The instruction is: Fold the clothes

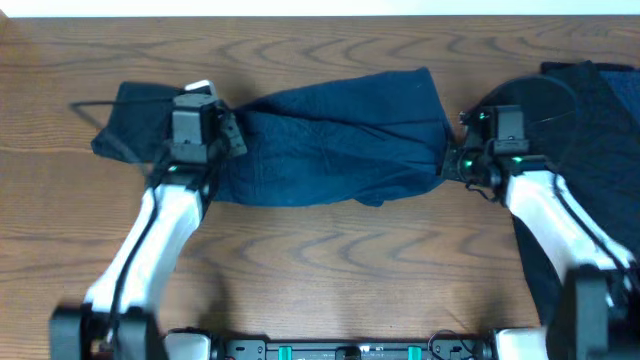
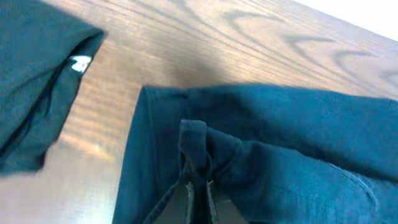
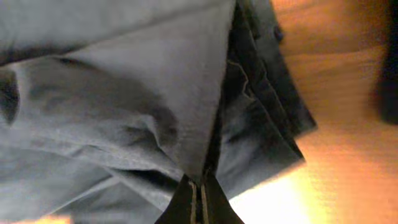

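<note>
Navy garment (image 1: pixel 340 140) was held pinched at opposite ends, its fabric clamped by the left gripper (image 1: pixel 234 136) and right gripper (image 1: pixel 452 160).

Navy garment (image 1: pixel 340 140), brown wood-grain table (image 1: pixel 330 250)

Even overhead light; right wrist view overexposed, orange-tinted, soft; table (image 2: pixel 186 50) glare.

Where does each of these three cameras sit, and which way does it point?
Overhead: above the table, facing down; left arm and right arm at either end of the navy garment.
Left wrist: on that arm, looking along the left fingers, shut on that garment; black garment beside.
Right wrist: on that arm, close on the right fingers, shut on the same cloth.
All three share the navy garment.
</note>
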Robot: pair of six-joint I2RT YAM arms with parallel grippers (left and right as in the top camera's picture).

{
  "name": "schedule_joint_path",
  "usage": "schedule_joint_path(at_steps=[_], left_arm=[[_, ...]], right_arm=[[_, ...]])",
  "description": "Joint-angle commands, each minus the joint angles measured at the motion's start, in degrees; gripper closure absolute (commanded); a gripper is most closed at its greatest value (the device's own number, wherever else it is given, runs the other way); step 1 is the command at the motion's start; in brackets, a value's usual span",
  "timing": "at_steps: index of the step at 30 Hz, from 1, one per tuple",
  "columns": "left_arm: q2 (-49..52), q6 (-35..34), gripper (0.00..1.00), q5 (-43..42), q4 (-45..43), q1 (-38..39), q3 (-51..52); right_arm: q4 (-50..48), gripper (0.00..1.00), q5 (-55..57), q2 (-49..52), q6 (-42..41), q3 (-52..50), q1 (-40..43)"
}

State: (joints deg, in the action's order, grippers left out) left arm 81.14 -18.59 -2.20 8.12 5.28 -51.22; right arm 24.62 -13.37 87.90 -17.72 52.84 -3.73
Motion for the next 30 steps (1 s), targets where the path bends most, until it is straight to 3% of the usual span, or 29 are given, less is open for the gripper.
schedule_joint_path(at_steps=[1, 9, 15, 30], left_arm=[[-6.49, -4.48, 0.93, -3.48, 7.34, -0.33, -0.07], [-17.33, -7.26, 0.94, -3.41, 30.25, -0.33, -0.07], [-17.7, -9.4, 0.94, -3.39, 44.3, -0.33, 0.37], [-9.53, -9.6, 0.94, -2.27, 58.27, -0.35, 0.66]], right_arm=[[5.35, 0.99, -0.13, -6.16, 1.05, 1.42, 0.28], [25.73, 0.99, -0.59, -14.34, 1.03, 1.4, 0.31], [35.34, 0.99, 0.83, -13.92, 0.13, 0.7, 0.33], [43.78, 0.99, 5.42, -13.29, -6.73, -2.67, 0.33]])
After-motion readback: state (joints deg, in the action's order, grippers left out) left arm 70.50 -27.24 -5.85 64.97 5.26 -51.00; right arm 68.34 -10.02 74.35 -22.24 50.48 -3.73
